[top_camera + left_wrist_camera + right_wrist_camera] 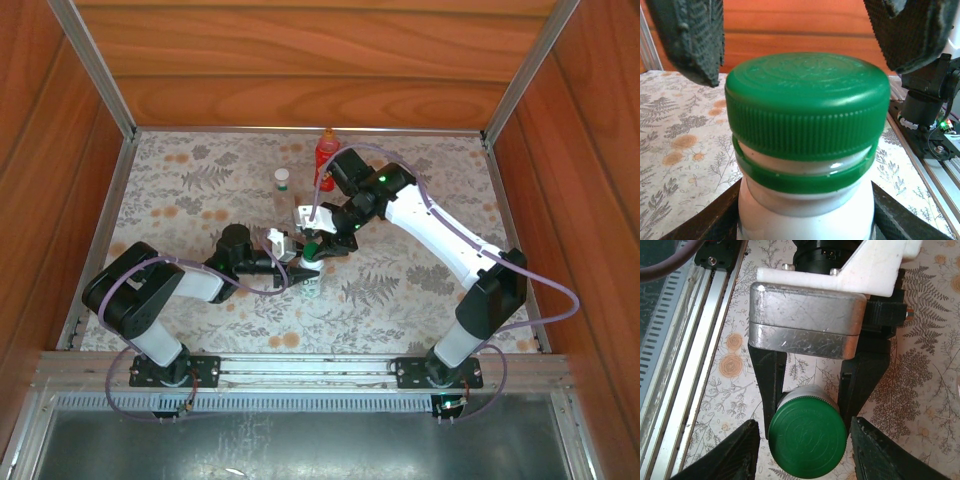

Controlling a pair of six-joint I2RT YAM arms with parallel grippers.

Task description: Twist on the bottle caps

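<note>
While the L gripper (810, 410) clamps the white bottle (805, 210) just below its green cap (807, 437), mid-table, the R gripper (802, 72) straddles that cap, fingers apart, not touching. Far centre: red bottle (326, 150) & clear bottle (283, 180).

We hold our left arm (190, 282) low, stretched toward the middle, the left claw (300, 257) clamped on the white bottle (805, 212) just under its green cap (807, 100). Our right arm (440, 232) arches over, wrist pointing down, the right claw (315, 240) spread, fingers (740, 455) flanking the cap without touching.
</note>
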